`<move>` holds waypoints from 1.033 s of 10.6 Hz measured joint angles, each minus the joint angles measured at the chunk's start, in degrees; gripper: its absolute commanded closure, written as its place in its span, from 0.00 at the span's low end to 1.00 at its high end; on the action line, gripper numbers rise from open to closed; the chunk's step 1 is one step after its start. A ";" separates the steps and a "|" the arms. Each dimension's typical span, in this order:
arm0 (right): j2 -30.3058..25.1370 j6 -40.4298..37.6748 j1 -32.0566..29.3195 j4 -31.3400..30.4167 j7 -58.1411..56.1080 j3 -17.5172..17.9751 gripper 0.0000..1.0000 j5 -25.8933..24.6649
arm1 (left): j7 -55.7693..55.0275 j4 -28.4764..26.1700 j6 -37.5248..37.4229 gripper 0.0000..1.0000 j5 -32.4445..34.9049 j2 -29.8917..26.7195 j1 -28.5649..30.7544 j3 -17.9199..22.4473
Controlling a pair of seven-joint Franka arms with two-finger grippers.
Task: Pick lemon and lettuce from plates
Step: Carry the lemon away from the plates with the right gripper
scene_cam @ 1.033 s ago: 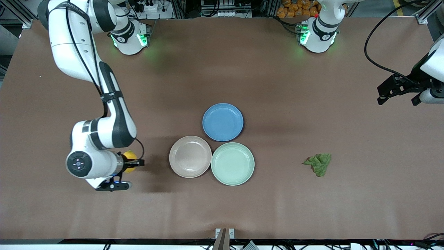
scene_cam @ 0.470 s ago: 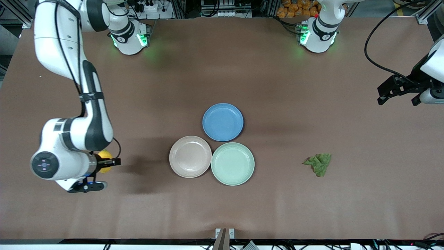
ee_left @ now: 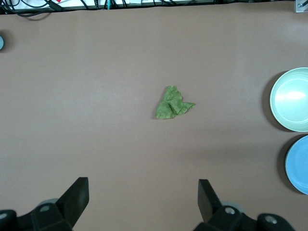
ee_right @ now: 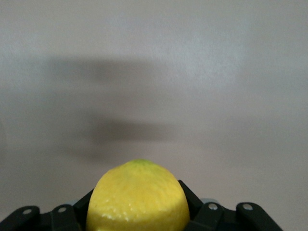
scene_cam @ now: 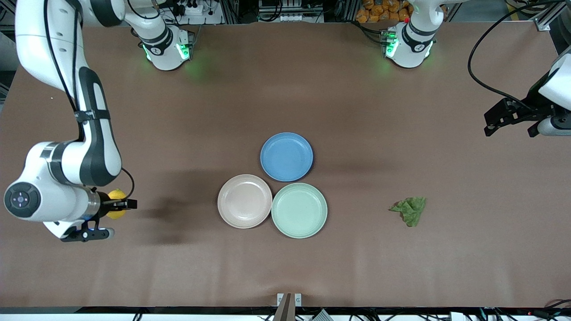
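The lemon (scene_cam: 117, 197) is being carried away from the plates: over the last second it has been travelling toward the right arm's end of the tabletop (scene_cam: 285, 249), and it is now well apart from the beige-pink plate (scene_cam: 244, 201), up in the air over bare brown surface. The right pincer (scene_cam: 119, 205) is clamping it; in the right wrist view the lemon (ee_right: 138, 197) is filling the space between the dark fingers (ee_right: 196, 211), which are pressing its sides, so the jaws are standing a bit over half open, shut on the fruit. Nothing else is touching it.

Meaning for the task: the lemon looks already picked off its plate and is likely heading for a put-down spot near the tabletop's end; release is not yet done.

The lettuce (scene_cam: 410, 209) is lying flat on the tabletop, off any plate, toward the left arm's end and well apart from the mint green plate (scene_cam: 299, 210). It has not moved over the same second. Both task plates are sitting empty, touching or just beside each other, with the blue plate (scene_cam: 286, 156) just beside them, farther from the front camera.

The left pincer (scene_cam: 513, 119) is waiting high over the tabletop's edge at its own end, jaws wide and gripping nothing; the left wrist view is showing its two fingers (ee_left: 77, 197) spread far apart with the lettuce (ee_left: 172, 103) well below and between them.

So both items seem off the plates; what is left is probably setting the lemon down.
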 measured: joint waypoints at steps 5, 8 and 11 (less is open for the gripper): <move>-12.50 5.43 -3.84 -18.47 -0.33 3.17 0.54 -1.14 | 0.00 -0.04 -0.01 0.00 0.00 0.39 0.01 0.01; -18.26 9.77 -6.46 -28.55 -0.77 4.65 0.54 -1.86 | 0.00 -0.06 -0.01 0.00 0.00 1.00 0.01 0.00; -18.40 20.41 -8.31 -36.71 -3.63 4.82 0.54 -1.93 | 0.00 -0.06 -0.01 0.00 0.00 1.02 0.02 0.02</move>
